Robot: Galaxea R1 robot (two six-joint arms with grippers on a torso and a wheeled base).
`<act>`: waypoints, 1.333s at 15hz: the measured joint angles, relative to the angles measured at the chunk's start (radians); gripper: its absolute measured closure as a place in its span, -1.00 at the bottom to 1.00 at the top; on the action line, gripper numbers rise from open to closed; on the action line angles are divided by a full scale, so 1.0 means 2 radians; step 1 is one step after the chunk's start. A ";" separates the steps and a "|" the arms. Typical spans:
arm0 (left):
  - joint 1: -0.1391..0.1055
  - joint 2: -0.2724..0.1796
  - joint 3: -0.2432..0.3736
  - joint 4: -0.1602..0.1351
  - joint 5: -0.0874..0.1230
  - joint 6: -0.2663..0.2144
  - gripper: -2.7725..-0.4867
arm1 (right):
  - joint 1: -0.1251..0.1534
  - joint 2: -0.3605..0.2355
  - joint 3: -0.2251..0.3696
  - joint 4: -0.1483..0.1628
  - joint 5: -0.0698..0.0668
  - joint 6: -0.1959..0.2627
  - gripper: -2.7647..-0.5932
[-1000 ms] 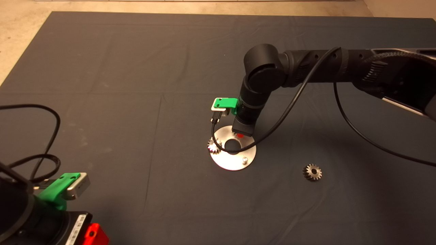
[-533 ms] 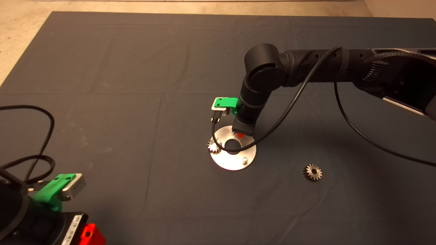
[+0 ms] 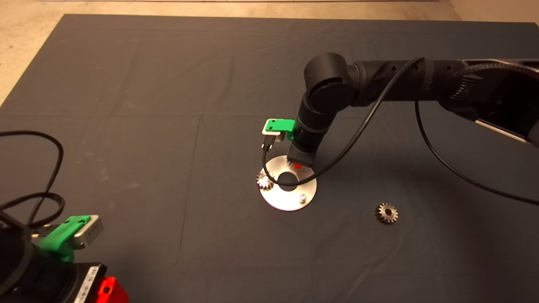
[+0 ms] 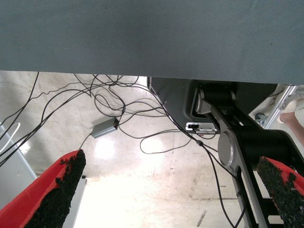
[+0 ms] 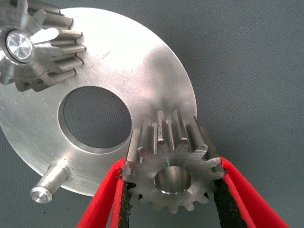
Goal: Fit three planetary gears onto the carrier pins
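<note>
Mat (image 3: 168,84), dark and creased, fills nearly the whole head view, with pale floor (image 3: 25,33) showing at the upper left corner. Right arm (image 3: 400,80) sweeps in from the right edge and bends down over the disc (image 3: 283,201) at centre, hiding the disc's far rim and the pin there. Right gripper (image 5: 173,190) is clamped on a gear (image 5: 172,161), held over the disc's edge. Left gripper (image 4: 166,190) sits parked at the lower left corner, fingers (image 4: 57,190) spread wide, its camera showing only floor, cables and part of the robot's base beyond the mat's edge. One gear (image 3: 264,180) is seated on the disc's left pin. Bare pin (image 3: 302,196) stands at the disc's lower right. Loose gear (image 3: 386,212) lies on the mat, well apart to the lower right.
</note>
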 joint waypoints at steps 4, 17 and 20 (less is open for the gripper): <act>0.000 0.000 0.000 0.000 0.000 0.000 -0.86 | -0.001 -0.012 0.009 -0.003 0.001 0.000 0.61; 0.000 0.000 0.000 0.000 0.000 0.001 -0.86 | -0.002 -0.014 0.015 -0.003 -0.001 0.000 0.61; 0.000 0.000 0.000 0.000 0.000 0.001 -0.86 | -0.003 -0.012 0.016 -0.005 -0.001 0.000 0.61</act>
